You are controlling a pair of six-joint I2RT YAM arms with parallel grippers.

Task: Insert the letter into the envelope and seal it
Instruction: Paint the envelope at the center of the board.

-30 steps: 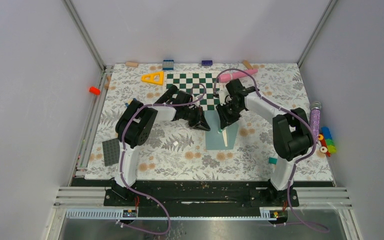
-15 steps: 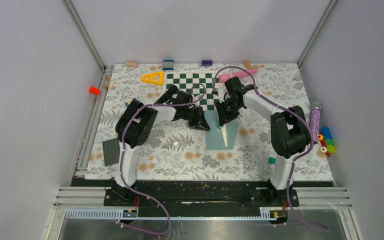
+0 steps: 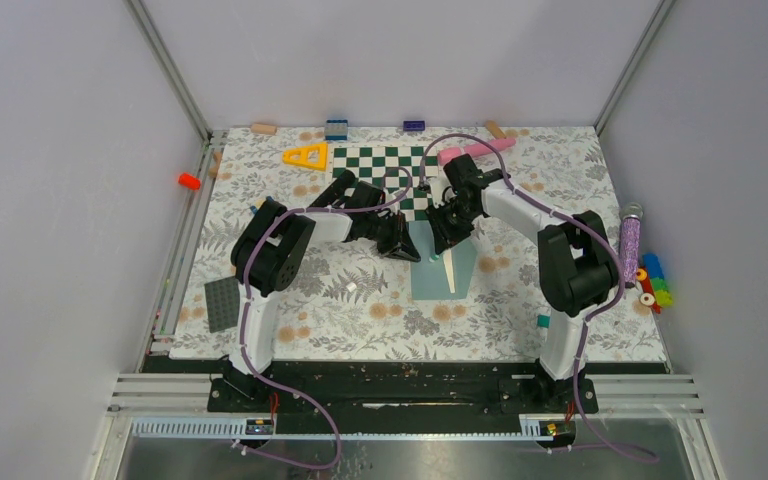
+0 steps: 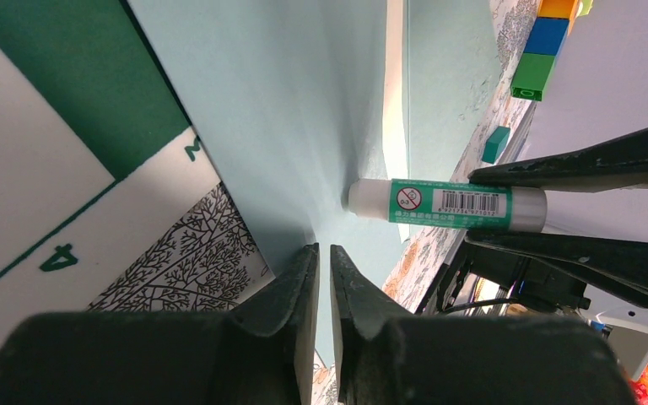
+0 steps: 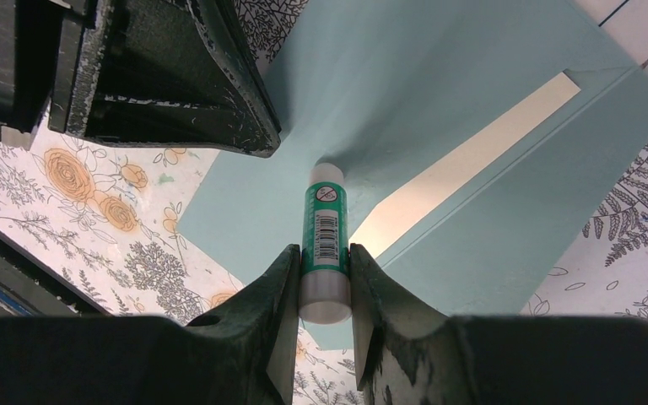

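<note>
Shows the envelope [image 3: 430, 282] flat on the desk [image 3: 340, 305] by the chessboard [image 3: 380, 165], flap open, body held down by the closed left claw [image 4: 319, 278]. Holds the letter [image 5: 464, 158], mostly hidden, only a cream strip showing. Has right claw [image 5: 325, 278] gripping a glue stick [image 5: 324, 228], tip against the envelope's body.

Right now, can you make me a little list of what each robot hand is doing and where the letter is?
left gripper: shut, holding down the body of the envelope
right gripper: shut on a glue stick
glue stick tip: touching the body of the envelope
letter: tucked in the envelope, only a cream strip showing
sealed: not yet, flap open
</note>
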